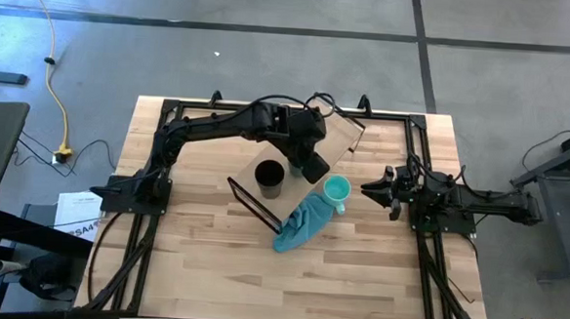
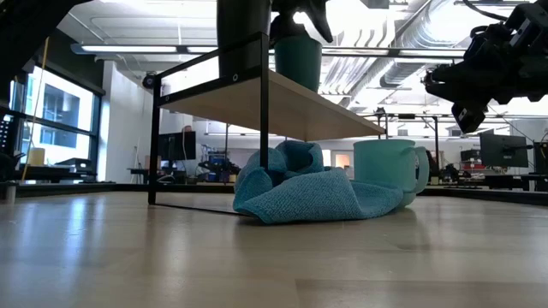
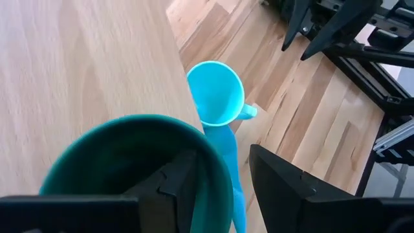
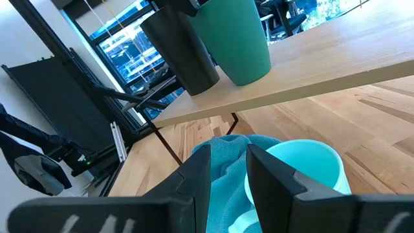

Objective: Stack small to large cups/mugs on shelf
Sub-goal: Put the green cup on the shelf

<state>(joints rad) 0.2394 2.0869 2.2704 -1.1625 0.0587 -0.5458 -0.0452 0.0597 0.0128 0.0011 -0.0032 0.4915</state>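
The shelf (image 1: 343, 135) stands on the table. On its board, a black cup (image 1: 269, 176) and a dark green cup (image 4: 236, 39) stand upright side by side on their bases. My left gripper (image 1: 309, 164) is above the green cup (image 3: 129, 142), pointing down. It is open, with one finger inside the cup and one outside its wall. The mint mug (image 1: 336, 191) stands on its base on the table beside the shelf. My right gripper (image 1: 366, 190) hovers just right of the mug (image 4: 304, 165), slightly open and empty. My left gripper straddles the green cup's rim (image 3: 217, 168) from above. A strip of open space shows between the outer finger (image 3: 278, 181) and the cup wall. I cannot tell whether the inner finger (image 3: 174, 178) touches the inside wall. The cup stands on the shelf board (image 4: 323, 71).
A soft teal cloth (image 1: 299, 227) lies crumpled on the table against the mug and partly under the shelf (image 2: 300, 192). Black frame rails run along the table's left, right and far sides. Bare tabletop lies toward the near edge (image 1: 288, 287).
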